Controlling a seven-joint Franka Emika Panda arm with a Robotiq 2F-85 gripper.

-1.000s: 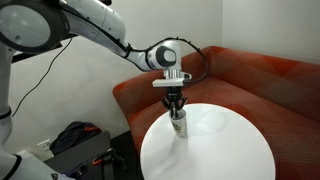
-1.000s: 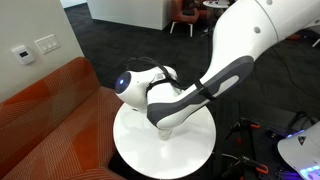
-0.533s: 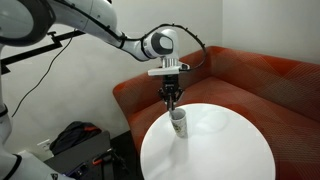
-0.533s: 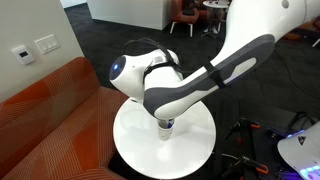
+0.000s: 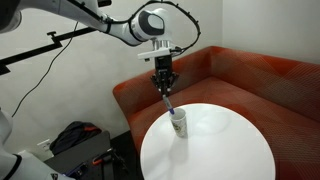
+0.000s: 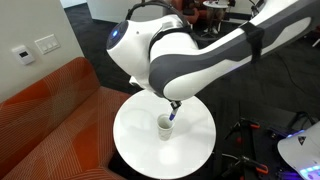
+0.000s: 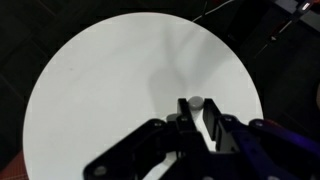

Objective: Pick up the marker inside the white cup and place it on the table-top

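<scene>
My gripper [image 5: 164,86] is shut on the marker [image 5: 169,101], a thin grey stick with a blue tip that hangs tilted below the fingers, its lower end just above the white cup [image 5: 178,123]. In an exterior view the cup [image 6: 164,125] stands near the middle of the round white table-top [image 6: 135,135], with the marker [image 6: 173,113] above its rim. In the wrist view the marker's whitish end [image 7: 196,101] shows between the dark fingers [image 7: 197,110] over the table-top [image 7: 100,80]. The cup is not visible there.
A red-brown corner sofa [image 5: 250,75] wraps behind the table and also shows in an exterior view [image 6: 50,120]. A dark bag and equipment [image 5: 75,145] lie on the floor beside the table. The big white arm [image 6: 210,60] reaches over the table.
The gripper has risen from the cup's mouth by about a cup's height, drawing the marker up and out of the cup. The cup has stayed in place.
</scene>
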